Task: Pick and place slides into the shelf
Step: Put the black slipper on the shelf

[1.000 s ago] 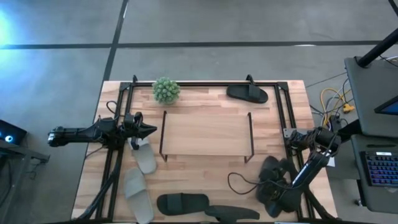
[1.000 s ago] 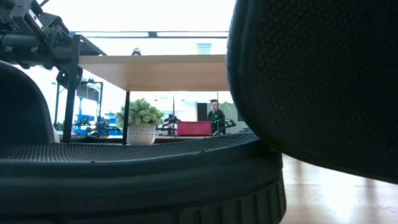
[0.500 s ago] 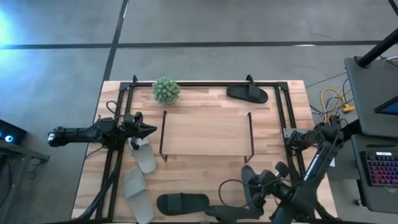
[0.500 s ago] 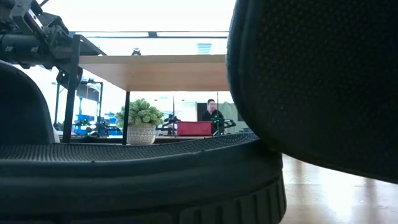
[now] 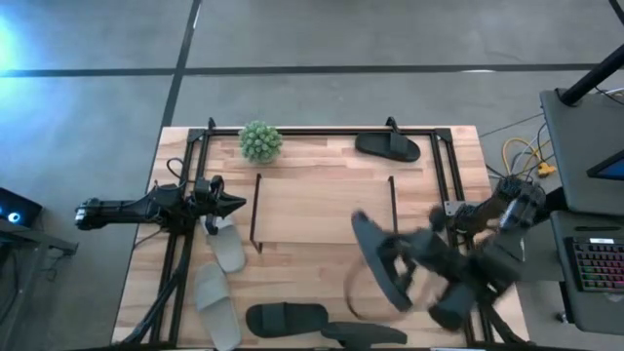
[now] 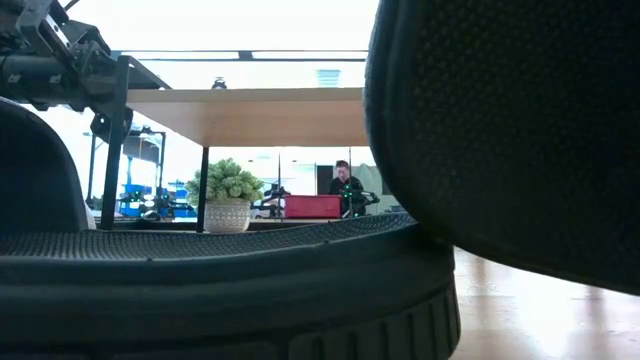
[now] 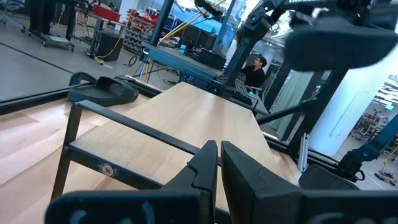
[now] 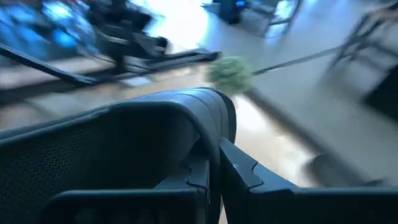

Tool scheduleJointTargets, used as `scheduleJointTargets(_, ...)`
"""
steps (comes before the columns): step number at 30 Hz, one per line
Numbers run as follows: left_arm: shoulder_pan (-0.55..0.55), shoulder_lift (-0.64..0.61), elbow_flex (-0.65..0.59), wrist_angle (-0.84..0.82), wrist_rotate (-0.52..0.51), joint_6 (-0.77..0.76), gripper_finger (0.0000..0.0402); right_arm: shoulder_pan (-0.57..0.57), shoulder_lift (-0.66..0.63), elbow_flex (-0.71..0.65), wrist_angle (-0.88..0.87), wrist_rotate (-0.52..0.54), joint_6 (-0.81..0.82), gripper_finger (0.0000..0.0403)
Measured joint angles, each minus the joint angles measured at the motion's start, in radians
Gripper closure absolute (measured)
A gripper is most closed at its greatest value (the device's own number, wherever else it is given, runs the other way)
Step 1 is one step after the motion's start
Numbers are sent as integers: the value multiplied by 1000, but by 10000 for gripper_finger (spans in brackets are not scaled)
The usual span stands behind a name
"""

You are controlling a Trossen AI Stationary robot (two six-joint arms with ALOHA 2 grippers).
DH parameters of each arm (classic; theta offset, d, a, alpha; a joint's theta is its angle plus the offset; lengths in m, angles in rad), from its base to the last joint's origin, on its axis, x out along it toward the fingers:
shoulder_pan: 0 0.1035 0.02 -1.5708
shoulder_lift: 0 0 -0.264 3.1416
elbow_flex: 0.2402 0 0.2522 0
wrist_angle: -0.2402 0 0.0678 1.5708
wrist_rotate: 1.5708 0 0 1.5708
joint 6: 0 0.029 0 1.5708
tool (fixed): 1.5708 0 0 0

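My right gripper [image 5: 400, 265] [image 8: 213, 163] is shut on a black slide [image 5: 375, 255] [image 8: 118, 146] and carries it above the table, just right of and nearer than the shelf [image 5: 325, 210]. The shelf is a pale board on thin dark legs in the table's middle. My left gripper [image 5: 232, 204] [image 7: 218, 163] is shut and holds nothing, hovering at the shelf's left end. Two pale slides [image 5: 225, 248] [image 5: 214, 302] lie sole-down near it. One black slide [image 5: 388, 146] lies at the far edge, and two more [image 5: 286, 317] [image 5: 366, 334] lie at the near edge. My right gripper pinches the black slide's broad strap at its arched edge [image 8: 214, 121] between the two fingers [image 8: 239, 177]. The slide is lifted clear of the table. In the high view it stands tilted on its side in front of the gripper.
A small potted plant [image 5: 260, 141] stands at the far left corner of the black rail frame [image 5: 322, 131] that rings the table. The low view is mostly blocked by black slides [image 6: 230, 290] right at the camera. A person [image 6: 345, 186] sits far behind the table.
My right gripper has risen from the table's near right corner and swung toward the shelf, taking a black slide with it. The slide has come clear of the table and tipped onto its side. My left arm has kept still.
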Motion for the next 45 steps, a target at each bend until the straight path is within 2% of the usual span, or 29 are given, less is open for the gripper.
scheduleJointTargets(4, 0, 0, 0, 0, 0, 0, 395, -138, -8, -5, 1, -32, -246, 390)
scheduleJointTargets(7, 0, 0, 0, 0, 0, 0, 395, -225, -9, -38, 1, -62, -373, 390)
scheduleJointTargets(14, 0, 0, 0, 0, 0, 0, 395, -343, -8, -191, 2, -61, -505, 390)
scheduleJointTargets(25, 0, 0, 0, 0, 0, 0, 395, -372, -7, -443, 37, -68, -425, 390)
scheduleJointTargets(35, 0, 0, 0, 0, 0, 0, 395, -389, -7, -515, 101, -114, -421, 390)
scheduleJointTargets(45, 0, 0, 0, 0, 0, 0, 395, -398, -8, -575, 132, -116, -412, 390)
